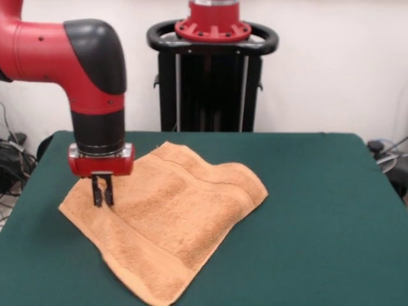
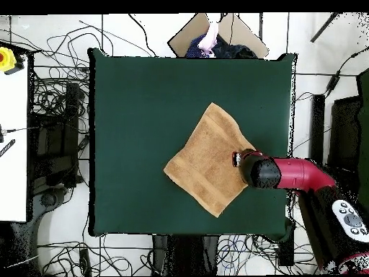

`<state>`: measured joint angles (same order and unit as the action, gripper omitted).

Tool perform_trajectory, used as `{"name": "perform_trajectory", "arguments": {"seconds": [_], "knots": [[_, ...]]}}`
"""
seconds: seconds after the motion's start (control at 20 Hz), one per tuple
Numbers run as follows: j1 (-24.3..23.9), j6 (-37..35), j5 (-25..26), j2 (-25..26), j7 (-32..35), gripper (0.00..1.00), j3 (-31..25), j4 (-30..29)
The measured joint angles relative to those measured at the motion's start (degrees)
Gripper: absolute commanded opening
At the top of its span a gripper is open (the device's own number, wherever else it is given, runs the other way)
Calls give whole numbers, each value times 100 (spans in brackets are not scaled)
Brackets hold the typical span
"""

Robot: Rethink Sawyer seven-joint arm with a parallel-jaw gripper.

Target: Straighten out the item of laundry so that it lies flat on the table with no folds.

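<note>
The orange-tan towel lies diamond-wise on the green table, mostly spread, with a raised crease running across its right part. Its near corner stops well short of the table's front edge. My gripper hangs straight down from the red arm over the towel's left corner. Its black fingers stand close together with their tips pressed into the cloth. In the overhead view the towel lies right of the table's middle, and the arm covers its right corner and hides the gripper.
The black pedestal stands behind the table's far edge. A pile of cloths and a cardboard sheet show past the table's top edge in the overhead view. Cables lie around the table, and a white desk stands at the left.
</note>
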<state>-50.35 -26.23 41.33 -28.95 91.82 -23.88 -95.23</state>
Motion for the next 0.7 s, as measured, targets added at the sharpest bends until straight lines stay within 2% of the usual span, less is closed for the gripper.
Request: {"name": "perform_trajectory", "arguments": {"seconds": [0.3, 0.6, 0.65, 0.7], "knots": [[-463, -530, 0, 98, -536, 0, -227, 332], [-609, -766, 1, 112, -987, 0, -254, 535], [-668, -773, 2, 113, -1203, 100, -256, 613], [-673, -773, 2, 112, -1222, 100, -256, 621]]}}
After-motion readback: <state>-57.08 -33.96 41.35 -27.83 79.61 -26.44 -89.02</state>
